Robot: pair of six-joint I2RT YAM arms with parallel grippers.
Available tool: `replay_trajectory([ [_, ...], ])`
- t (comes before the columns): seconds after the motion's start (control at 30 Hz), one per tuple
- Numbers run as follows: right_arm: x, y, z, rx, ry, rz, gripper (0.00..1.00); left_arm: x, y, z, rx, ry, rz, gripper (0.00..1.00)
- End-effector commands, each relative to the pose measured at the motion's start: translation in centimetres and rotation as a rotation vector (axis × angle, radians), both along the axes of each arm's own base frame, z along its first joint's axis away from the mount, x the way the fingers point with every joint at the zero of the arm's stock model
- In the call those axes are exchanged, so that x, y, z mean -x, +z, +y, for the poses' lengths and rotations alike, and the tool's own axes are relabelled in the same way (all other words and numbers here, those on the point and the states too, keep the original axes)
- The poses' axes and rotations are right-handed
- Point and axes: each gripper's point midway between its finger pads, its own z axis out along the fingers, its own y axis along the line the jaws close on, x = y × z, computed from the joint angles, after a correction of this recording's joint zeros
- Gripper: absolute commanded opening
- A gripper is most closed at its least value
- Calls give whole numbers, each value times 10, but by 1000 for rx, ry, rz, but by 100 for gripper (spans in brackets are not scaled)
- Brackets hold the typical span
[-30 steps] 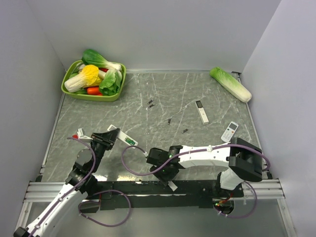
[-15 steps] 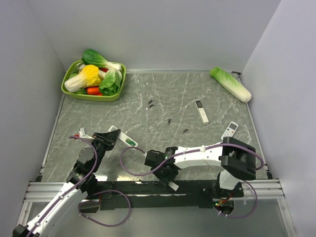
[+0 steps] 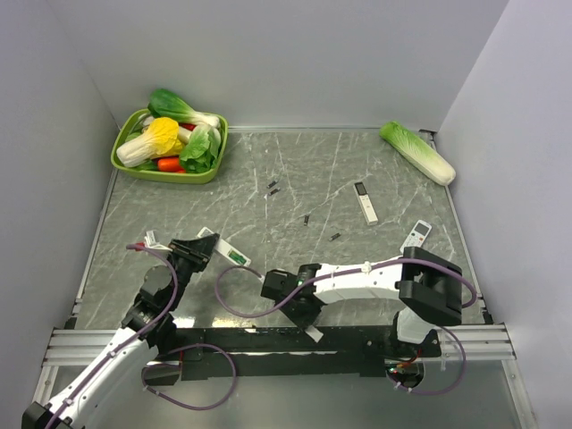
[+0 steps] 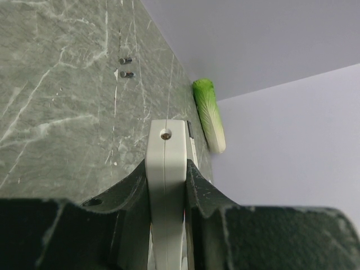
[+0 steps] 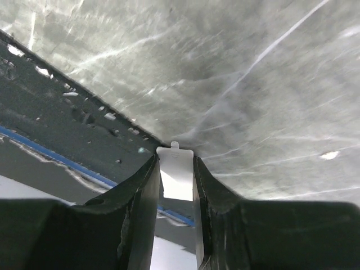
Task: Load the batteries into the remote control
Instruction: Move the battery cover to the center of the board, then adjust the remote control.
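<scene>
- Where the table meets its far left corner, well beyond the left gripper (image 3: 204,246), a green tray (image 3: 125,156) holds leafy vegetables and a yellow item.
- Left gripper: pinching the remote control (image 3: 231,253), fingers pressed against its two broad faces. In the wrist view the remote stands on edge between them. Its free end sticks out to the gripper's right, with the green-lined recess showing in the top view.
- Pair of tiny dark cells (image 3: 273,187): side by side on the marble, far ahead of both grippers.
- Batteries (image 3: 307,218): two slim cylinders, the second (image 3: 335,237) lying apart from the first. Both are on the table beyond the right gripper, well clear of the remote control. They are too small to tell their colour.
- Right gripper (image 5: 175,163): low at the table's near edge, fingers closed on the long edges of a small white cover plate (image 5: 176,180) with a tab at its tip.
- White remote with black end (image 3: 365,202): far beyond the right gripper, to its right.
- Short wide remote (image 3: 414,237): nearer, right of the right gripper.
- Napa cabbage (image 3: 417,152): at the far right corner.
</scene>
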Motion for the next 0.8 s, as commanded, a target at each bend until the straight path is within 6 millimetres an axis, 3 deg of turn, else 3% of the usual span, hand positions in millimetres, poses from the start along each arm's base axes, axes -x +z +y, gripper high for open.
replay_trajectory([
  [0.0,-59,6,10,-21,3,-154,14,3,-36,-2,-11,-14,38,2],
  [0.2,-138,12,26,-119,37,-243,13,3,-41,-3,-18,-21,42,2],
  [0.3,-168,14,36,-148,80,-280,15,3,-42,-3,-24,-21,37,2],
  [0.43,-192,18,44,-176,92,-301,30,3,-46,-4,-27,-27,41,2],
  [0.57,-201,38,45,-201,80,-339,54,3,-48,-6,-33,-35,42,2],
  [0.73,-193,63,41,-296,36,-381,65,2,-50,-8,-35,-46,47,2],
  [0.77,-185,59,37,-309,38,-364,66,2,-47,-9,-28,-50,38,2],
])
